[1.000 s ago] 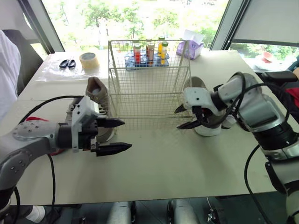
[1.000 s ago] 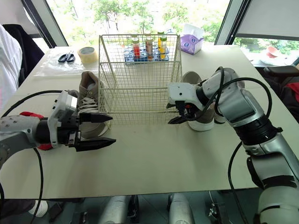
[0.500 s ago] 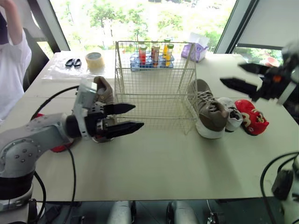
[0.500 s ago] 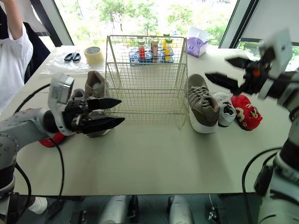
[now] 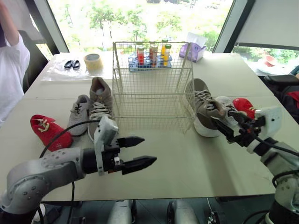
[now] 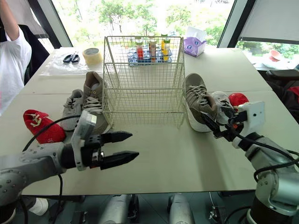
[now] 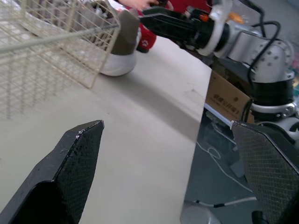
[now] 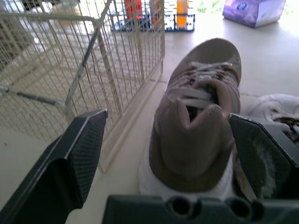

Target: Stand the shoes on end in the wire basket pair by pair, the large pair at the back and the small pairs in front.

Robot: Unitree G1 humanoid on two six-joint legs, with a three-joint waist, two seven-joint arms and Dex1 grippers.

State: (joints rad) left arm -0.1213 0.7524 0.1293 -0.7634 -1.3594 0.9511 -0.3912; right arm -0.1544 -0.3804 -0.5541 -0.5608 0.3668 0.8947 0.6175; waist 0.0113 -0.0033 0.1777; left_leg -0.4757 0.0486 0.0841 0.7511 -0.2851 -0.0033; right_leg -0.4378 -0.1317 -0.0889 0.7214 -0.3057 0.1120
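Toward our counter's (image 6: 187, 154) far edge stands the wire basket (image 6: 143, 84), with the left taupe sneaker (image 6: 93, 93) and right taupe sneaker (image 6: 196, 100) lying flat beside it. Our left tool (image 6: 134, 144) hangs released near the front edge. Our right tool (image 6: 212, 122), also released, faces the right taupe sneaker.

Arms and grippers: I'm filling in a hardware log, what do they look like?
The left arm and right arm are silver-grey, with black cables looped alongside. The left gripper and right gripper each have a white housing and two black, tapered, cross-hatched fingers.
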